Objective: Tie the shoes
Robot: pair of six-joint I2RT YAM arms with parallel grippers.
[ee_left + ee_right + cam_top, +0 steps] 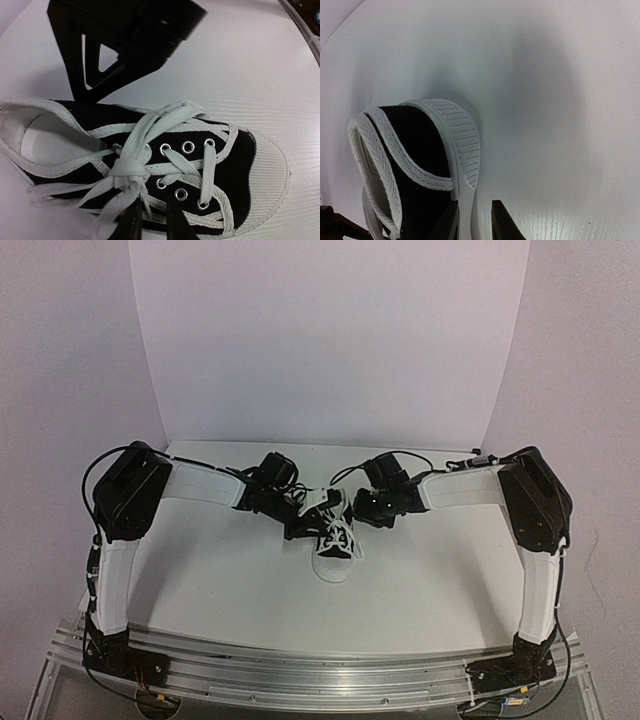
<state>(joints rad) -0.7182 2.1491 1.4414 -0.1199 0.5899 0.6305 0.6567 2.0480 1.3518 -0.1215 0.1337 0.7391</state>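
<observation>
Two limp, slippery laces (150,130) on the black sneaker (333,540) at the middle of the table (430,580), which I'd pinch beside the knot (127,170); left gripper (152,215) and right gripper (475,217) each narrowly straddle something white, clamped or not I cannot tell.

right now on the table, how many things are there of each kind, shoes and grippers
sneaker: 1
grippers: 2, left gripper and right gripper
total: 3
</observation>
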